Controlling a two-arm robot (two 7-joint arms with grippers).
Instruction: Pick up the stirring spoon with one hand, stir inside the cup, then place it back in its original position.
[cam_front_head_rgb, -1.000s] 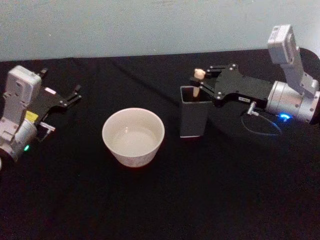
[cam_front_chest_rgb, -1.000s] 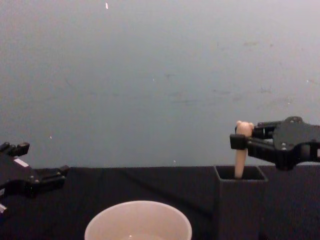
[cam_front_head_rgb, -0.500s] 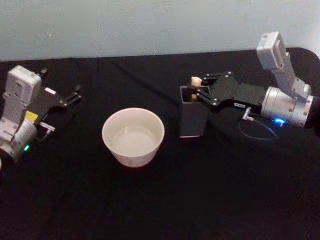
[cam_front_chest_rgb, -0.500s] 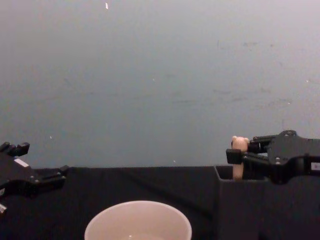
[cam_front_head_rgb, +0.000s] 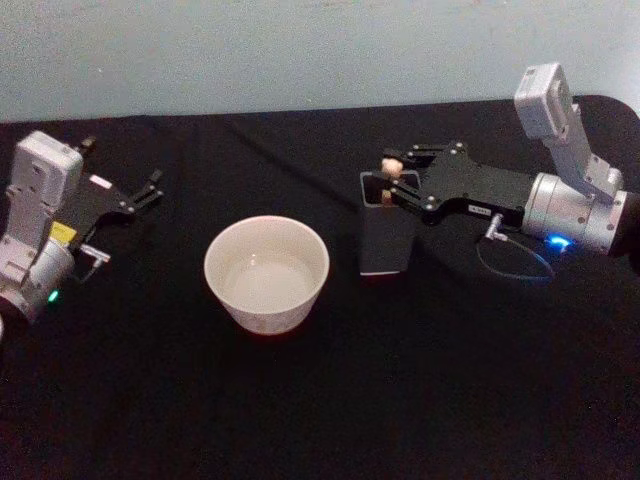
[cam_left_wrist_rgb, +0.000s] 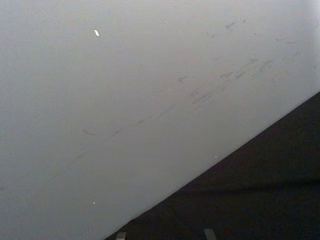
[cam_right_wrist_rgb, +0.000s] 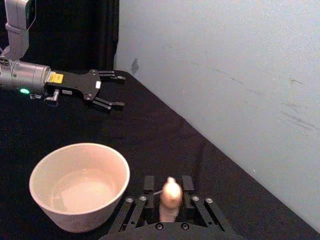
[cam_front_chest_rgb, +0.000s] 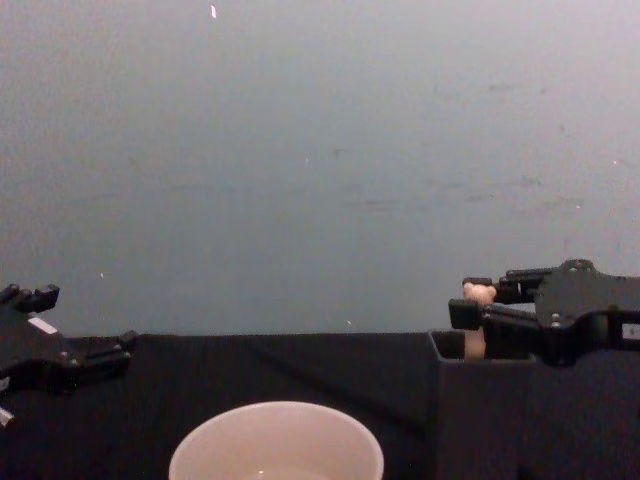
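The stirring spoon stands in a dark grey square holder (cam_front_head_rgb: 385, 240); its bear-head knob (cam_front_head_rgb: 392, 163) and a short bit of beige handle (cam_front_chest_rgb: 475, 340) rise above the rim, the rest is hidden inside. My right gripper (cam_front_head_rgb: 393, 178) reaches in from the right and is opening around the handle just under the knob (cam_right_wrist_rgb: 170, 192). The cream-white cup (cam_front_head_rgb: 265, 312) sits left of the holder, with clear liquid in it. My left gripper (cam_front_head_rgb: 148, 190) rests open at the far left, away from both.
Everything stands on a black cloth table (cam_front_head_rgb: 320, 400) with a pale wall close behind. A thin cable loop (cam_front_head_rgb: 515, 262) lies under the right arm. Cup and holder stand only a short gap apart.
My right gripper has lowered with the spoon, sinking it deeper into the holder until the knob sits just above the rim. The left arm has not moved.
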